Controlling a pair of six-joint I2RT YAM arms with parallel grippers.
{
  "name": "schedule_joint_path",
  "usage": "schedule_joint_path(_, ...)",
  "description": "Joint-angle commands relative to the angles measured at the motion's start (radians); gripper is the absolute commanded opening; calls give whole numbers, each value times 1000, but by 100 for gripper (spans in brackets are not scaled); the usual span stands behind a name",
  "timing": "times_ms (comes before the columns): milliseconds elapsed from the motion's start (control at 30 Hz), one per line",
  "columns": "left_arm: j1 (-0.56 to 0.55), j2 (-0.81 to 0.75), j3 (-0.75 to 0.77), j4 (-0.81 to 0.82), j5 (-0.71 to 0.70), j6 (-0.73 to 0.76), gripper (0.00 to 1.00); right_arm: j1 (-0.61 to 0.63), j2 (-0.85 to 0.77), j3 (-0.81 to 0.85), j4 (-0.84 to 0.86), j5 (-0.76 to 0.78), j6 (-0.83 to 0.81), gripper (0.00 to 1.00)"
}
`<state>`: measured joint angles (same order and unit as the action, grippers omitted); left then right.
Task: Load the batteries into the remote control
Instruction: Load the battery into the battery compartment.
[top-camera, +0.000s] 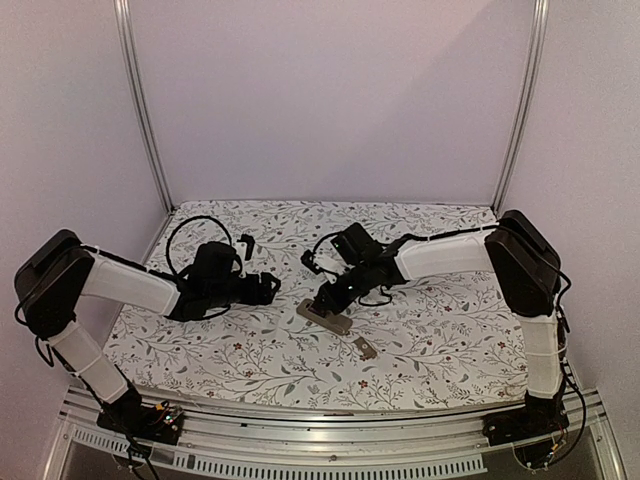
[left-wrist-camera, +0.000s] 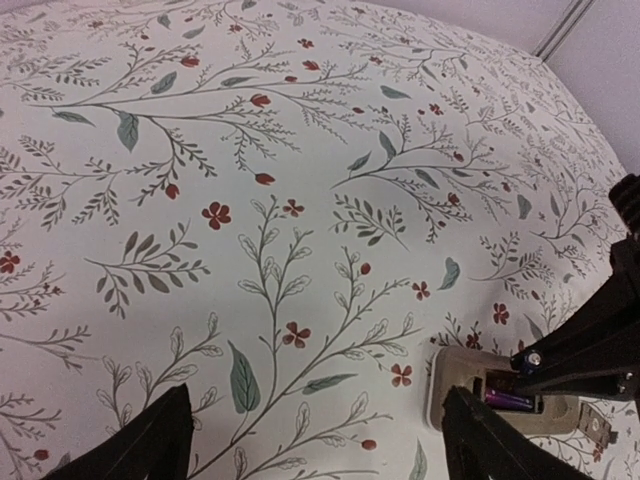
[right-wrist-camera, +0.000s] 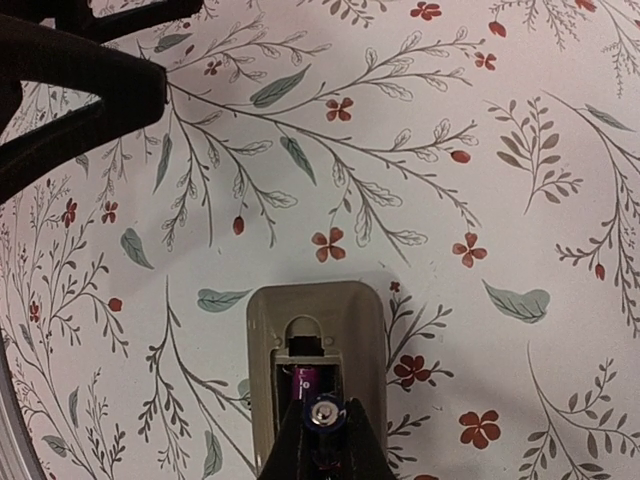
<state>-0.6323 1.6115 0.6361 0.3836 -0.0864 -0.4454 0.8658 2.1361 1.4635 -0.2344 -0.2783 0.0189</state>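
Pale lilac walls (top-camera: 330, 90) and two metal posts (top-camera: 143, 100) enclose a desk (top-camera: 450, 340) under soft, even light.

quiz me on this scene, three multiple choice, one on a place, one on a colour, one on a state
1. Where is the small flat tan-grey cover piece?
A. on the floral cloth, apart from the slim tan-grey remote control, nearer the arm bases
B. clipped over the recess
C. leaning on the back wall
2. What colour is the cylindrical battery in the remote's recess?
A. green
B. purple
C. yellow
3. How is the left tool?
A. shut on the remote
B. shut on the cover
C. open, holding nothing
Answers: A, it lies alone on the cloth in the top view; B, the right wrist view shows purple; C, its fingers stand wide apart over bare cloth.
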Motion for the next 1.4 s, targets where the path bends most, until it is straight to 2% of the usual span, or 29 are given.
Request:
schedule_joint_path(0, 11, 6, 10, -4, -1, 21, 86, 15, 16, -2, -78, 50, -46, 0)
schedule_joint_path(267, 11, -14, 36, -43, 24, 173, 81, 20, 39, 58, -268, 99, -102, 0)
schedule_joint_path(500, 12, 3, 59, 0, 100, 258, 79, 22, 98, 95, -270, 98, -120, 0)
schedule_joint_path(567, 12, 38, 80, 22, 160, 262, 71, 22, 111, 102, -268, 103, -120, 0)
schedule_joint_path(700, 12, 122, 111, 101, 361, 247, 53, 22, 121, 102, -258, 110, -127, 7)
schedule_joint_path(800, 12, 158, 65, 244, 461, 219, 46, 23, 126, 95, -240, 103, -134, 12)
schedule_joint_path(900, 11, 182, 82, 248, 500, 250, 39, 22, 121, 86, -224, 84, -134, 18)
schedule_joint_path(1000, 6, 186, 102, 209, 472, 300, 39, 22, 108, 82, -214, 76, -134, 23)
schedule_joint_path(1367, 9, 186, 99, 179, 452, 315, 39, 24, 32, 111, -206, 50, -117, 23)
